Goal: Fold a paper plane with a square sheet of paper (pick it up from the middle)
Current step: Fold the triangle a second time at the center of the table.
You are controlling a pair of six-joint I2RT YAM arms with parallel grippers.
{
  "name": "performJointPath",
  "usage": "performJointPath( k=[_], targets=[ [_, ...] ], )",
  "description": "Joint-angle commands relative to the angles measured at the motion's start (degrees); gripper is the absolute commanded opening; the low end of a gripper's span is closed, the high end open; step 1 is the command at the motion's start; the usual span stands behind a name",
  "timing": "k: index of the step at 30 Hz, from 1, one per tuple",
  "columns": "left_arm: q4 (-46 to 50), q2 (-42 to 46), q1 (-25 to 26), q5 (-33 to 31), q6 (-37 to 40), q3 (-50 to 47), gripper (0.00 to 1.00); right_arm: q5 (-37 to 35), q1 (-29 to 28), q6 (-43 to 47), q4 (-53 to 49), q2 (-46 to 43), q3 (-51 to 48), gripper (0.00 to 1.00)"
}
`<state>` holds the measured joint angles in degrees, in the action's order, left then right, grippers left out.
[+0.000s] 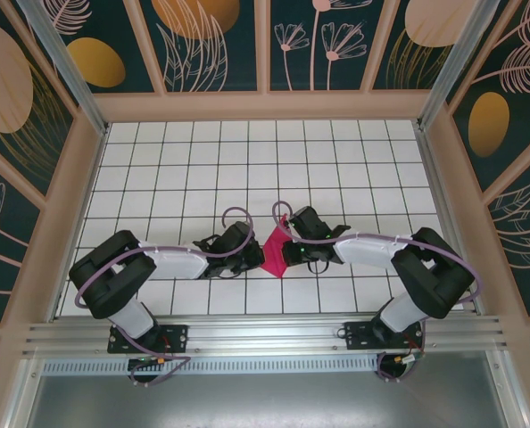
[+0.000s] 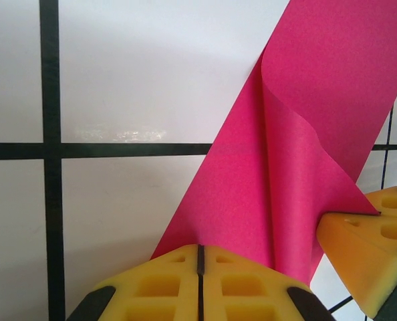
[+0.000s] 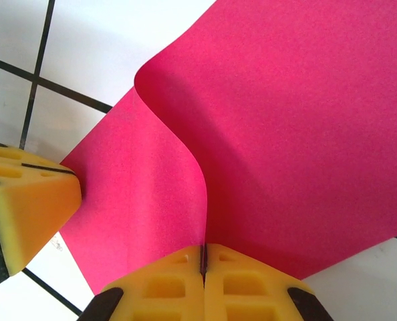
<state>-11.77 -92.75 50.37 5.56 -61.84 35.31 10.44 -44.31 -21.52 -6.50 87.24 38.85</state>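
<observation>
In the top view the square sheet of paper (image 1: pixel 275 249) is a small pink patch between the left gripper (image 1: pixel 258 257) and the right gripper (image 1: pixel 288 242). They cover its left and right edges, and its creases are too small to read there. From the left wrist the sheet runs off the top and right picture edges. Its near edge is hidden behind the yellow fingers (image 2: pixel 162 277), which are cut off at the bottom. From the right wrist the sheet again leaves by the top and right, and the left gripper's finger (image 3: pixel 25 200) is cut by the left edge.
</observation>
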Motion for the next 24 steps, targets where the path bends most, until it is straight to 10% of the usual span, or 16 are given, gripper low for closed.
performJointPath(
  k=[1,24],
  targets=[
    [3.4,-1.6,0.0,-0.4,1.4,0.7,0.08,-1.3,-0.3,-0.8,-0.9,-2.2,0.0,0.00],
    [3.7,-2.1,0.0,-0.2,1.9,1.0,0.08,-3.9,-0.4,-1.0,-2.3,-0.5,1.0,0.00]
  ],
)
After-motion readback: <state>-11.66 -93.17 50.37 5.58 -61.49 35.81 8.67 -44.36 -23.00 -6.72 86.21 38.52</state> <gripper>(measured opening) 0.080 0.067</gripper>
